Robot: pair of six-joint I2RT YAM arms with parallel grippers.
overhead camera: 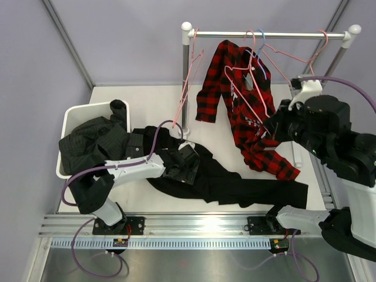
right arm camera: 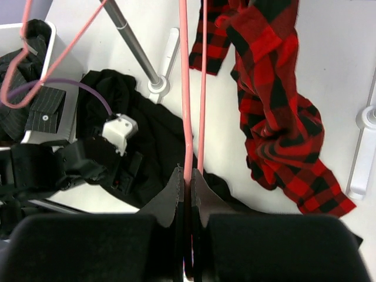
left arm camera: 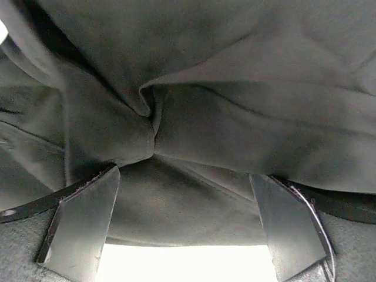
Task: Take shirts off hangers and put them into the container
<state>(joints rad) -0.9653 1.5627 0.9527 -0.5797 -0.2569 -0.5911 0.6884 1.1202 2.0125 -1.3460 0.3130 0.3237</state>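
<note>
The red-and-black check shirt [overhead camera: 247, 111] [right arm camera: 276, 117] hangs half off a blue hanger under the rail. My right gripper [overhead camera: 271, 126] [right arm camera: 188, 179] is shut on a pink hanger's wire. The plain black shirt [overhead camera: 235, 188] [right arm camera: 158, 135] lies spread on the table. My left gripper [overhead camera: 179, 164] [left arm camera: 185, 223] is down on it, open, with dark cloth bunched just past its fingers [left arm camera: 82, 223]. The charcoal pinstriped shirt [overhead camera: 94, 141] lies in the white container [overhead camera: 70, 114] [right arm camera: 50, 35] at the left and spills over its rim.
The white-and-grey rail [overhead camera: 270, 35] spans the back on two posts; the left post's foot [right arm camera: 157, 85] stands by the black shirt. A bare pink hanger [overhead camera: 188, 76] dangles at the rail's left end. The blue hanger [overhead camera: 262, 53] and another pink one [overhead camera: 305, 56] hang further right.
</note>
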